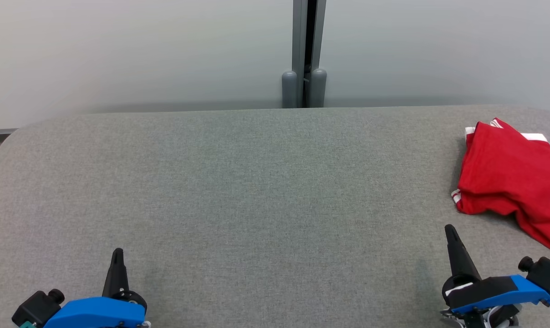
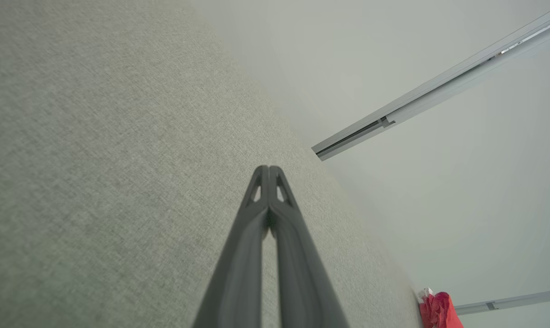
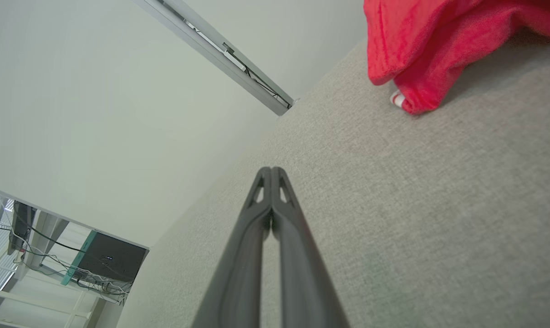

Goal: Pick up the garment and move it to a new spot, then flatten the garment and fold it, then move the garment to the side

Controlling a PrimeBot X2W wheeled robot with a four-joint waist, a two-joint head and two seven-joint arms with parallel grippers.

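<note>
The garment (image 1: pixel 511 182) is a red jersey with white trim and a black-and-white number, lying crumpled at the right edge of the grey table (image 1: pixel 257 182). In the right wrist view the garment (image 3: pixel 439 41) fills the upper right corner; in the left wrist view the garment (image 2: pixel 439 312) is a small red patch at the far table edge. My right gripper (image 1: pixel 449 228) is shut and empty, a short way in front of and left of the jersey. My left gripper (image 1: pixel 117 250) is shut and empty near the front left of the table.
Behind the table stands a pale partition wall with a grey vertical post (image 1: pixel 304 54) at its middle. A dark box and cables (image 3: pixel 106 264) sit on the floor beyond the table's left end.
</note>
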